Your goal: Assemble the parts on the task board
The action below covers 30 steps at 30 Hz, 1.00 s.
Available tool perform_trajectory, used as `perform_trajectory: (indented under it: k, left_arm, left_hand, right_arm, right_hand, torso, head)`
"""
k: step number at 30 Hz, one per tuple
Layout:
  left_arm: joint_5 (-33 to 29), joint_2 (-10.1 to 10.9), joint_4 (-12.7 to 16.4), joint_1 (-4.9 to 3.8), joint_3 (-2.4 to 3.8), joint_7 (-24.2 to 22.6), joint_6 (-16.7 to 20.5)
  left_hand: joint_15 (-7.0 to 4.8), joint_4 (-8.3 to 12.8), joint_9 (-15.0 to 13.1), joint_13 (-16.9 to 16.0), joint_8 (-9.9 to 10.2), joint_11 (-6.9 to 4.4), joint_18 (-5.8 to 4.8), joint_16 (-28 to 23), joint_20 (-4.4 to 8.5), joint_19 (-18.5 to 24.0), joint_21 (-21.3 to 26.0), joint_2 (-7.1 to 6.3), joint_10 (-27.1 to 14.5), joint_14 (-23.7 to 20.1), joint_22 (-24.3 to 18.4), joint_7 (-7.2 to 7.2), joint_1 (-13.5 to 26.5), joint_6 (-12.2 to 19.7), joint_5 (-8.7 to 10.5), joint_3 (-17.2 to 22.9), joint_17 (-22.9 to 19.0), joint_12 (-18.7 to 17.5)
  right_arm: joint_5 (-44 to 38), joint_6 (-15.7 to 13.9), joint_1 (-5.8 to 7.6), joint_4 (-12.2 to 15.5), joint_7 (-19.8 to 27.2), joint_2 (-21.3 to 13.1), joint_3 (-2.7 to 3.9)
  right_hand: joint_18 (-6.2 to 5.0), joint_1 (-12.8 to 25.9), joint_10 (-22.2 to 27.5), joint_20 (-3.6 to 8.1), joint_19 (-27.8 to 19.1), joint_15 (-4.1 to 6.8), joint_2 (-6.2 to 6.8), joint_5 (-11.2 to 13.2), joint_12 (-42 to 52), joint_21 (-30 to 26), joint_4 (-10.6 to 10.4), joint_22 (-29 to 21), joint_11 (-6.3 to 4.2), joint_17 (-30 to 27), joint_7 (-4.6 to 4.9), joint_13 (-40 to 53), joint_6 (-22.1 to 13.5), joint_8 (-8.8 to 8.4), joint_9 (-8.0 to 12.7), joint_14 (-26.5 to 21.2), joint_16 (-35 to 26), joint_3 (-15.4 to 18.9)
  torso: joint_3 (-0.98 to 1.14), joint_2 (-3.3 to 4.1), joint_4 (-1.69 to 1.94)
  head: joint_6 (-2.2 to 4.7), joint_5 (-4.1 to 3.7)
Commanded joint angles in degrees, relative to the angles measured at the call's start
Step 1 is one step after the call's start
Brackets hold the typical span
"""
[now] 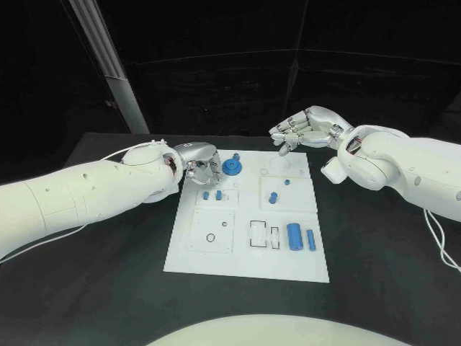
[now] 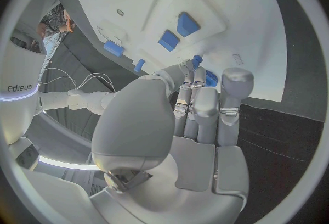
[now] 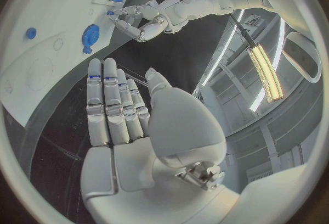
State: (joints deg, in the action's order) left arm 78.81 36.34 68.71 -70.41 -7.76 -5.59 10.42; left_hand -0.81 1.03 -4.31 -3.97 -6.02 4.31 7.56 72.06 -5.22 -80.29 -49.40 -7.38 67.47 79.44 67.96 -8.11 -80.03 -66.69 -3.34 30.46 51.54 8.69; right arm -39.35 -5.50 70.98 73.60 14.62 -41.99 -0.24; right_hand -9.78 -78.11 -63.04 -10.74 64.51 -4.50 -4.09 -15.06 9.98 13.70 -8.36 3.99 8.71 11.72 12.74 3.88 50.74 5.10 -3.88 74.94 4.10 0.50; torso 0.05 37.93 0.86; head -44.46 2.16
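Laid flat in the middle of the black surface: the white rectangular task board, divided into shallow recessed panels. At its far left corner, a round blue gear-like part with a small knob on top, standing in the board. Reaching to that corner from the near left, the left silver many-fingered hand, fingers bent down close beside the gear; from the left wrist view, fingertips right against a separate small blue part, though cannot tell whether anything is pinched or merely touched. Just nearer on the board, two small blue block parts side by side, and in the next panel over, two small blue peg parts, one beyond the other. Along the near right of the board, a larger blue cylinder part and a slimmer blue rod part, lying parallel and just apart, beside two empty rectangular outlines. In the near left panel, a thin dark ring. Over the far right edge of the board, raised above it, the right silver many-fingered hand, fingers loosely extended side by side, thumb apart, holding nothing.
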Motion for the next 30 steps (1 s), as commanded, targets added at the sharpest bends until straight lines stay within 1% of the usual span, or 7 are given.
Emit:
perform_trajectory:
  k: [1,9,13,21,25,30]
  left_arm:
    - [-0.7,0.0,0.1,-0.01,-0.04,-0.7,-1.8]
    - [-0.7,-0.1,0.0,-0.02,-0.04,0.1,-3.0]
    - [-0.6,-0.1,-0.2,-0.03,-0.04,0.5,-3.3]
    - [-0.6,-0.1,-0.3,-0.03,-0.05,0.3,-2.2]
    - [-0.6,-0.1,-0.3,-0.03,-0.05,0.1,-1.5]
    - [-0.6,-0.1,-0.3,-0.03,-0.04,-0.3,-0.9]
  left_hand:
    - [0.38,0.1,0.1,0.0,0.3,0.18,-0.30,-0.3,0.06,0.1,0.3,0.27,0.3,-0.1,-0.1,-0.27,-0.3,0.3,0.17,0.4,0.0,-0.2]
    - [0.51,0.1,0.1,0.0,0.5,0.31,-0.17,-0.4,0.00,0.3,1.2,-0.01,0.2,-0.1,-0.5,-0.38,-0.1,0.5,0.17,0.3,0.0,-0.7]
    - [0.65,0.1,0.2,0.1,0.8,0.49,-0.13,0.0,-0.11,0.5,1.7,-0.27,-0.2,0.1,-0.7,-0.50,0.0,0.8,0.18,0.3,1.3,-1.4]
    - [1.41,-0.1,0.4,0.3,1.9,1.49,0.10,-0.9,-0.64,1.1,3.8,-1.30,-3.0,-0.6,-1.7,-1.23,0.8,2.3,0.17,0.3,0.5,-3.9]
    - [1.81,-0.1,0.5,0.4,2.2,2.04,0.47,-1.9,-0.99,1.8,6.3,-1.66,-5.1,-1.3,-3.0,-1.62,0.8,2.9,0.19,0.3,-0.9,-4.9]
    - [1.93,-0.1,0.5,0.4,2.4,2.20,0.59,-2.3,-1.13,2.0,7.0,-1.80,-5.6,-1.5,-3.4,-1.81,0.8,3.5,0.17,0.3,-1.4,-5.0]
  right_arm:
    - [0.0,-0.4,0.11,0.1,0.6,0.0,0.03]
    - [0.0,-0.4,0.11,0.1,0.6,0.0,0.03]
    - [0.0,-0.5,0.11,0.1,0.6,0.0,0.03]
    - [0.0,-0.5,0.11,0.1,0.6,0.0,0.03]
    - [0.0,-0.5,0.11,0.1,0.6,0.0,0.03]
    - [0.0,-0.5,0.11,0.0,0.6,0.0,0.03]
  right_hand:
    - [-0.75,0.5,0.4,-0.20,0.4,-0.37,-0.20,0.2,0.3,-0.2,-0.4,0.0,-0.10,-0.1,0.08,0.0,0.0,0.19,0.0,0.2,-0.1,0.0]
    - [-0.75,0.5,0.4,-0.20,0.4,-0.37,-0.20,0.2,0.3,-0.2,-0.4,0.0,-0.10,-0.1,0.08,0.0,0.0,0.19,0.0,0.2,-0.1,0.0]
    - [-0.75,0.5,0.4,-0.20,0.4,-0.37,-0.20,0.2,0.3,-0.2,-0.4,0.0,-0.10,-0.1,0.08,0.0,0.0,0.19,0.0,0.2,-0.1,0.0]
    - [-0.75,0.5,0.4,-0.20,0.4,-0.37,-0.20,0.2,0.3,-0.2,-0.4,0.0,-0.10,-0.1,0.08,0.0,0.0,0.19,0.0,0.2,-0.1,0.0]
    - [-0.74,0.5,0.4,-0.20,0.4,-0.36,-0.21,0.2,0.4,-0.3,-0.4,0.0,-0.11,-0.1,0.07,0.0,0.0,0.21,0.0,0.2,-0.1,0.0]
    - [-0.74,0.5,0.4,-0.20,0.4,-0.36,-0.21,0.2,0.4,-0.3,-0.4,0.0,-0.11,-0.1,0.07,0.0,0.0,0.21,0.0,0.2,-0.1,0.0]
  torso:
    - [0.02,-0.02,0.01]
    - [0.02,-0.01,-0.01]
    - [0.03,0.00,0.00]
    - [0.01,-0.01,0.02]
    - [0.01,-0.01,0.02]
    - [-0.02,-0.03,0.03]
  head:
    - [-0.01,-0.02]
    - [-0.01,-0.02]
    - [-0.05,-0.06]
    - [0.02,-0.10]
    - [0.02,-0.10]
    - [0.03,-0.06]
